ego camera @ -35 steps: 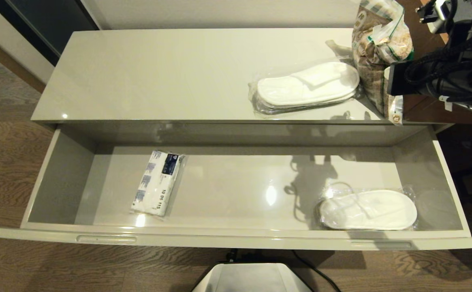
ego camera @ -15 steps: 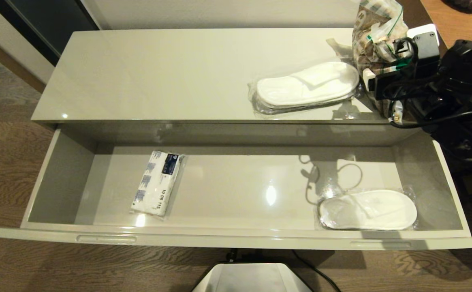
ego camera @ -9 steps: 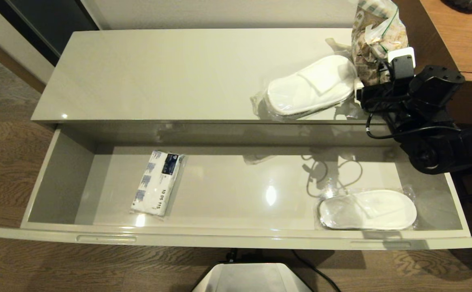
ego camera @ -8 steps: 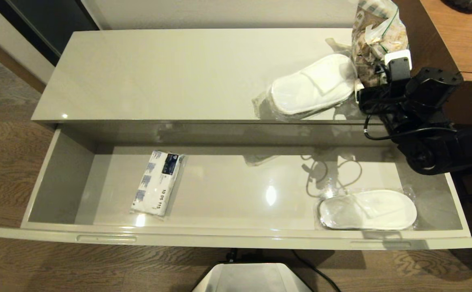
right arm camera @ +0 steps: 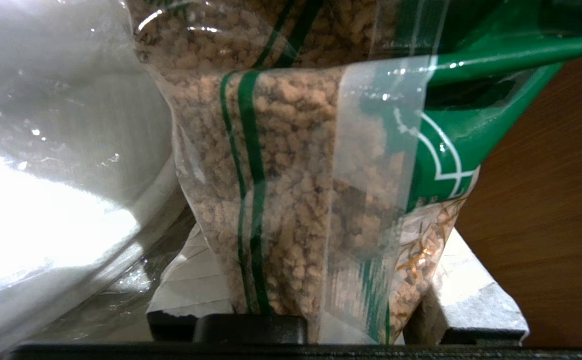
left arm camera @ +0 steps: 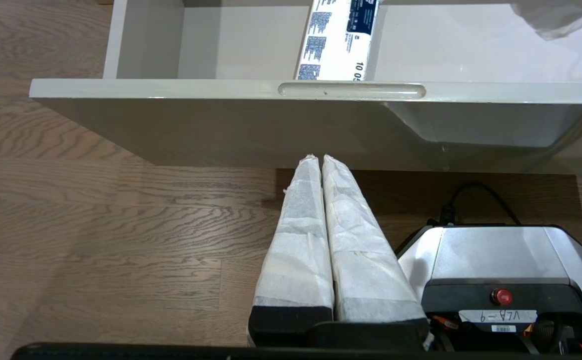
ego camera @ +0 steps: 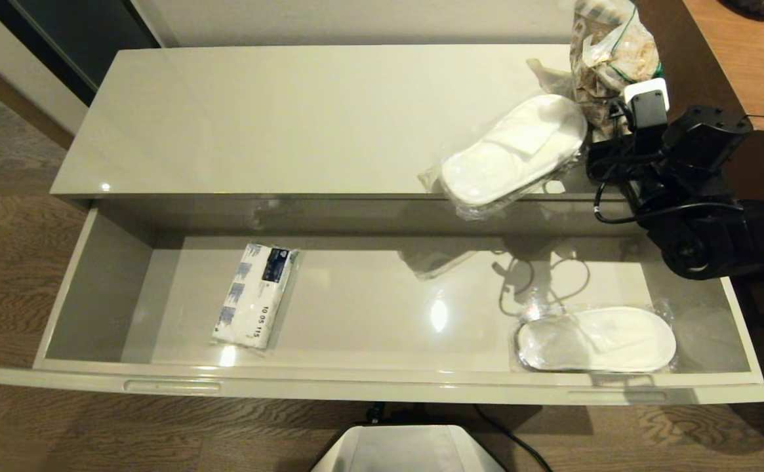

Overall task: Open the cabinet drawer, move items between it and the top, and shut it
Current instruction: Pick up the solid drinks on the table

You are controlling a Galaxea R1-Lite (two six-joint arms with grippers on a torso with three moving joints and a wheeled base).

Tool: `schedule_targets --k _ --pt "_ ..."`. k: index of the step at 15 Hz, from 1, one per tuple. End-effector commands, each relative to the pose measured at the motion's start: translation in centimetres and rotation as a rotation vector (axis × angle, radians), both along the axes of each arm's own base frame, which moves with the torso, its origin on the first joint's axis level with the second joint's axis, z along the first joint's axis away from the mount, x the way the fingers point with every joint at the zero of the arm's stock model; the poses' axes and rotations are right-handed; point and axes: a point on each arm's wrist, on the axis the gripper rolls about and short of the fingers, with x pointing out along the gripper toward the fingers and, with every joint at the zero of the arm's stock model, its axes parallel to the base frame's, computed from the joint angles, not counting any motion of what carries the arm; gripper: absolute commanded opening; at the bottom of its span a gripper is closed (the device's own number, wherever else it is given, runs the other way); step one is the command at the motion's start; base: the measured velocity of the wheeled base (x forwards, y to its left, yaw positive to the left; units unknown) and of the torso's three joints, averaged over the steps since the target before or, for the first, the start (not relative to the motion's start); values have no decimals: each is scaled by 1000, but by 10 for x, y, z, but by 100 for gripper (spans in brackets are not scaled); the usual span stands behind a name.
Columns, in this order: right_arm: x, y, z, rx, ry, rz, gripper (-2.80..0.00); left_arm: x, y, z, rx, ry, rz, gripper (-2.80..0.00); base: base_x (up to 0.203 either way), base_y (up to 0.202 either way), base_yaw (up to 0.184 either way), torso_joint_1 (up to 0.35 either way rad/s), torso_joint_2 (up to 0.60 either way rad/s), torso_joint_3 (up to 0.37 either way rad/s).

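The cabinet drawer stands pulled fully out. One bag of white slippers lies flat at its right end. A second slippers bag lies askew on the top, its near end hanging over the front edge. The brown-patterned packet with a green label stands at the top's far right corner. My right gripper holds that packet between its fingers, which its bulk keeps wide apart; the fingertips are hidden behind it. My left gripper is shut and empty, parked low before the drawer front.
A small white tissue pack with a dark blue label lies in the drawer's left half. The brown wood desk stands close against the cabinet's right end, beside my right arm. My base sits below the drawer front.
My right arm carried the packet down and back onto the top's right corner. It pushed the slippers bag, which turned and slid until it overhangs the front edge.
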Motion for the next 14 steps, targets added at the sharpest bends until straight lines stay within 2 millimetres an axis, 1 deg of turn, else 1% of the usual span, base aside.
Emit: schedule_targets --k 1,3,4,6,8,9,11,12,14 --pt "-27 -1 38 8 -84 2 -280 0 0 0 1 1 0 -280 0 0 0 0 0 0" --pt "-47 -2 58 10 -96 3 -280 0 0 0 1 1 0 -280 0 0 0 0 0 0" --pt "-61 -4 70 13 -109 2 -280 0 0 0 1 1 0 -280 0 0 0 0 0 0" --pt "-85 -6 88 21 -105 -12 -280 0 0 0 1 1 0 -280 0 0 0 0 0 0" --pt "-91 -4 89 22 -76 -15 -280 0 0 0 1 1 0 -280 0 0 0 0 0 0" --pt "-104 -4 96 23 -77 -9 -280 0 0 0 1 1 0 -280 0 0 0 0 0 0" --pt "-150 -3 116 30 -84 12 -280 0 0 0 1 1 0 -280 0 0 0 0 0 0" --pt "-174 -3 120 28 -59 27 -280 0 0 0 1 1 0 -280 0 0 0 0 0 0" --pt "-213 -5 120 21 8 50 -280 0 0 0 1 1 0 -280 0 0 0 0 0 0"
